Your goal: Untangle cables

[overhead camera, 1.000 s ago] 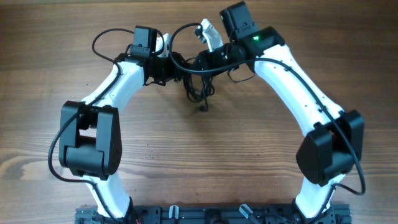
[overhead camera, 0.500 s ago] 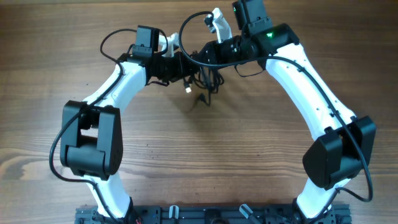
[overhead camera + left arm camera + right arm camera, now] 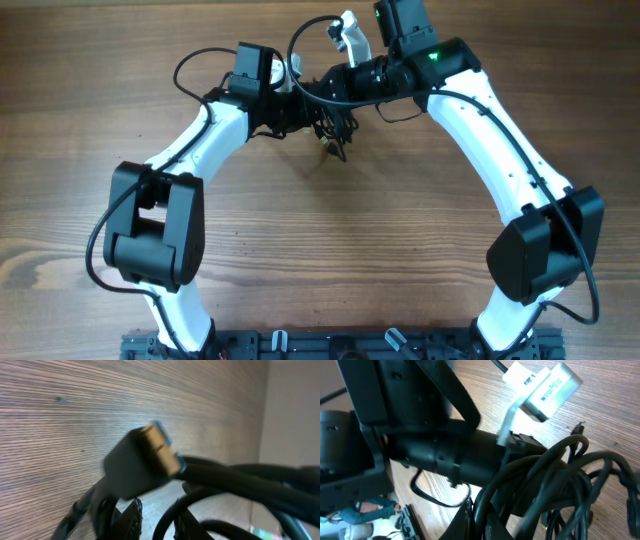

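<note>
Wood-grain surface (image 3: 120, 60) carries both arms, and your work sits at its far middle. Start at the left: the left gripper (image 3: 296, 100) reaches rightward into the cables (image 3: 330, 125). Its fingers are slightly open and closing on the cords. In the left wrist view a black plug (image 3: 131, 467) with a metal shell and a blue insert sits close to the lens, blurred, with thick black loops beside it. The bundle is gathered between the two grippers, and one plug end (image 3: 338, 152) dangles below it. On the right, the right gripper (image 3: 322, 90) meets the bundle from the other side, and its fingers are closed on the cords. Its wrist view shows a white box (image 3: 545, 387) with a printed label too blurred to read, just above the looped cords.
</note>
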You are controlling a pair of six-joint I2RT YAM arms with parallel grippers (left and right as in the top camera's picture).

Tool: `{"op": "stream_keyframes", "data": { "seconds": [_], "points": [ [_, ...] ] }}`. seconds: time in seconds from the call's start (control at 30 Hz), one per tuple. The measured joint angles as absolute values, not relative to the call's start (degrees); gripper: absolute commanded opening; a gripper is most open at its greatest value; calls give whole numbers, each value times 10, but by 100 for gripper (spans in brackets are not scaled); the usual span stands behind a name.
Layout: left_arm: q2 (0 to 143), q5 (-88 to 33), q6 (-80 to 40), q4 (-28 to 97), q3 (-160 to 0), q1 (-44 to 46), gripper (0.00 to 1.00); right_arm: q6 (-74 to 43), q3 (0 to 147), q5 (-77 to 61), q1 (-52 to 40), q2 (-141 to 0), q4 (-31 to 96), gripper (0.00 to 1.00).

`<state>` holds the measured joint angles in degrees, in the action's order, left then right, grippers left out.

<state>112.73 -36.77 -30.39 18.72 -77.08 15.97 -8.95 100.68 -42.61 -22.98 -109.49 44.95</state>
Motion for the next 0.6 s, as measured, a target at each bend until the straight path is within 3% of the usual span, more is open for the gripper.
{"op": "stream_keyframes", "data": {
  "seconds": [0.17,0.33,0.6],
  "points": [
    [1127,-305,-349,180,-771,178,4,-100,1007,-434,-228,-1095,441,4],
    [1127,-238,-382,224,-771,191,4,-136,1007,-408,-215,-1095,446,4],
    [1127,-180,-398,313,-772,171,4,-218,1006,-220,-189,-1095,507,4]
  ]
}}
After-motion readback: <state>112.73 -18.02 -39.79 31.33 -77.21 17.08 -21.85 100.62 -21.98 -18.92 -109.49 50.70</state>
